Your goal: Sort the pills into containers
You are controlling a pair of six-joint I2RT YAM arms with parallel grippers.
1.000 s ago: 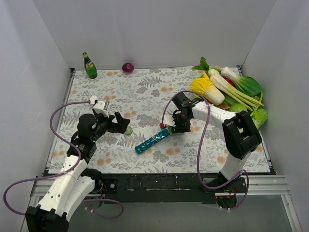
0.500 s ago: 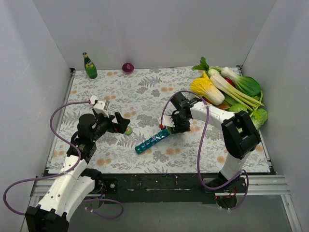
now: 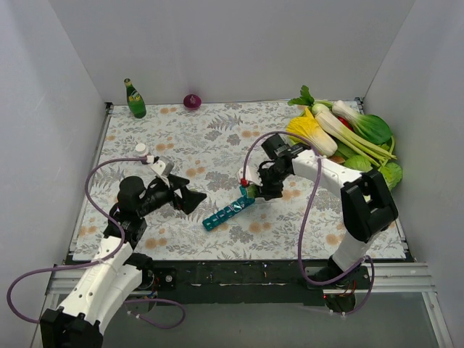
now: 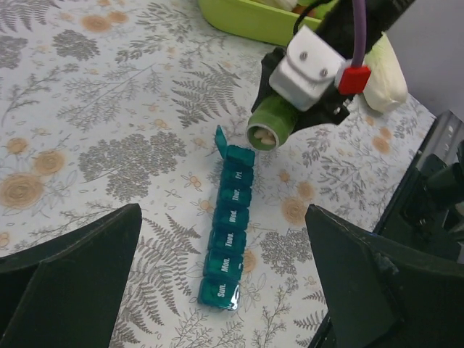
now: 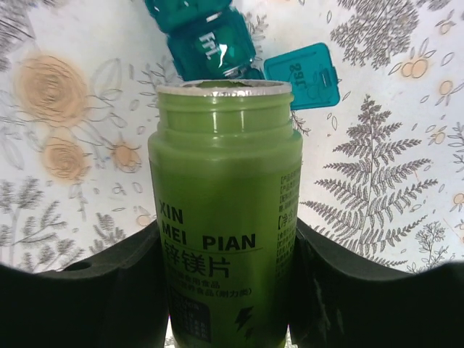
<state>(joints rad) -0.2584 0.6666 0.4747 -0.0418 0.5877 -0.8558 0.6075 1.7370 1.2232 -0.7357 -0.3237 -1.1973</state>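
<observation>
The containers (image 3: 228, 212), seven in one teal strip, lie slantwise on the floral tabletop (image 3: 217, 138) in the overhead view. The right end effector (image 3: 250, 191) is at their far end and the left end effector (image 3: 193, 199) is beside their near end, apart.

From the left wrist, that end effector gapes wide and empty. A tipped green jar (image 4: 279, 119), pills (image 4: 262, 136) in its mouth, hangs over the end compartment, whose lid (image 4: 221, 141) stands raised.

From the right wrist, the right end effector's fingers (image 5: 87, 290) clamp the jar.
</observation>
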